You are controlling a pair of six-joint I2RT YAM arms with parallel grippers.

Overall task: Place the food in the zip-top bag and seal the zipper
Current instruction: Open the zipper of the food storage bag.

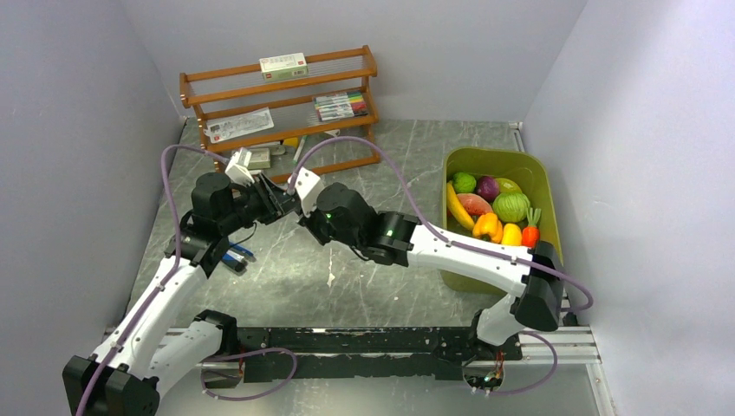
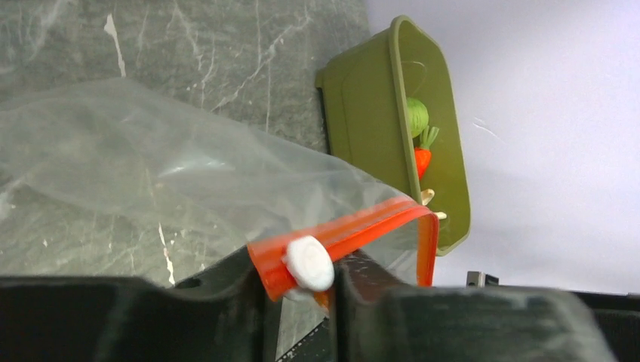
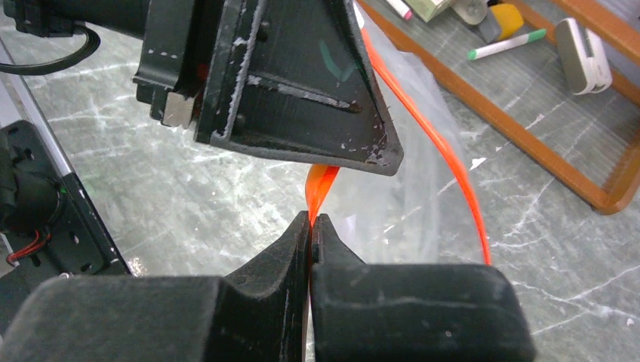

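Though hidden overhead, white slider astride zipper.

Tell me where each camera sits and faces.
Top external: above, behind the bases, looking down on the grey marbled table; both arms show.
Left wrist: past the left gripper, over the clear crinkly plastic bag toward the olive-green plastic bin.
Right wrist: past the right gripper toward the brown wooden rack.
Both wrist views share the red-orange zipper strip.
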